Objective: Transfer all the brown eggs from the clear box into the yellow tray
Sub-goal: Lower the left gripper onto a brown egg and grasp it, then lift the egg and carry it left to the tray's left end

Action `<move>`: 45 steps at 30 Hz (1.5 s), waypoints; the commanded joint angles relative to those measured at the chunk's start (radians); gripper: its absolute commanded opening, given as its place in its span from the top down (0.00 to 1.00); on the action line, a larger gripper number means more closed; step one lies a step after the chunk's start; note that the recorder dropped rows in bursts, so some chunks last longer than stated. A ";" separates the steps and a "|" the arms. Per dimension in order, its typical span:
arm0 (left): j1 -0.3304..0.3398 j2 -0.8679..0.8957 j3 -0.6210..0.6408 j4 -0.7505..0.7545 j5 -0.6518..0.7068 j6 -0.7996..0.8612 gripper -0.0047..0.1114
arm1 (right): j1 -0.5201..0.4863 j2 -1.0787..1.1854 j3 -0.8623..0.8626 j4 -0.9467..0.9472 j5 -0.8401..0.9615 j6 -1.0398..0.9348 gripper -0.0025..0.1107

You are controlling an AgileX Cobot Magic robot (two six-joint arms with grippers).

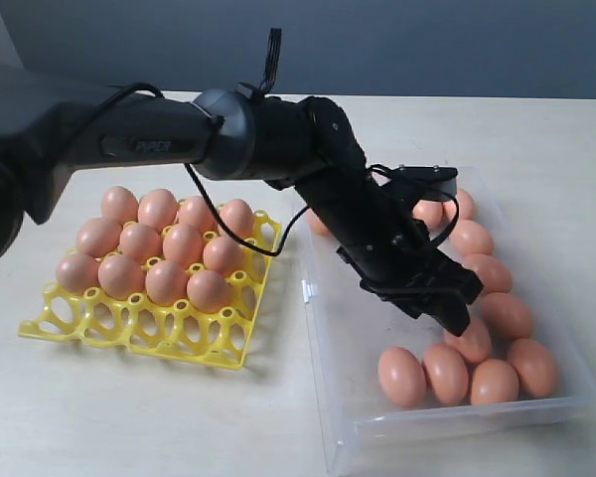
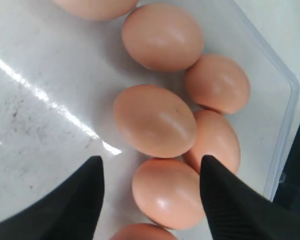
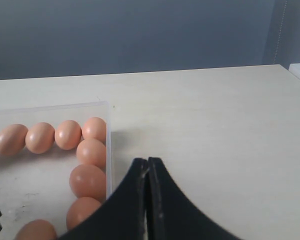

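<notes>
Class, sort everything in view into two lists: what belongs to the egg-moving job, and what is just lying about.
Job: brown eggs, clear box, yellow tray, open left claw over the boxed eggs.
Lying about: shut right claw, table, grey wall.

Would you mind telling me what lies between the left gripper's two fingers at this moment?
Nothing lies in the gap between the fingers of the open left gripper, as the left wrist view shows.

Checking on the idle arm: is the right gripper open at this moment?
No, the right gripper has its jaws pressed flat together, with no gap and nothing held between them.
</notes>
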 commanded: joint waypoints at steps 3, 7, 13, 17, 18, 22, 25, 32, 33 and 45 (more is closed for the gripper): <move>-0.057 -0.004 -0.004 -0.018 -0.055 0.012 0.49 | 0.000 -0.004 0.002 -0.001 -0.007 -0.005 0.98; -0.085 -0.004 -0.004 -0.004 -0.134 0.010 0.49 | 0.000 -0.004 0.002 -0.001 -0.007 -0.005 0.98; -0.093 0.003 -0.004 0.018 -0.177 -0.031 0.49 | 0.000 -0.004 0.002 -0.001 -0.007 -0.005 0.98; -0.093 0.075 -0.004 0.017 -0.184 -0.046 0.49 | 0.000 -0.004 0.002 -0.001 -0.007 -0.005 0.98; -0.093 0.090 -0.004 0.017 -0.187 -0.046 0.49 | 0.000 -0.004 0.002 -0.001 -0.007 -0.005 0.98; -0.093 0.105 -0.004 -0.006 -0.205 -0.044 0.49 | 0.000 -0.004 0.002 -0.001 -0.007 -0.005 0.98; -0.093 0.105 -0.004 -0.006 -0.228 -0.044 0.49 | 0.000 -0.004 0.002 -0.001 -0.007 -0.005 0.98; -0.093 0.105 -0.004 -0.013 -0.274 -0.044 0.56 | 0.000 -0.004 0.002 -0.001 -0.007 -0.005 0.98; -0.093 0.105 -0.004 -0.013 -0.272 -0.044 0.61 | 0.000 -0.004 0.002 -0.001 -0.007 -0.005 0.98; -0.091 0.063 -0.004 0.141 -0.323 -0.057 0.95 | 0.000 -0.004 0.002 -0.001 -0.007 -0.005 0.98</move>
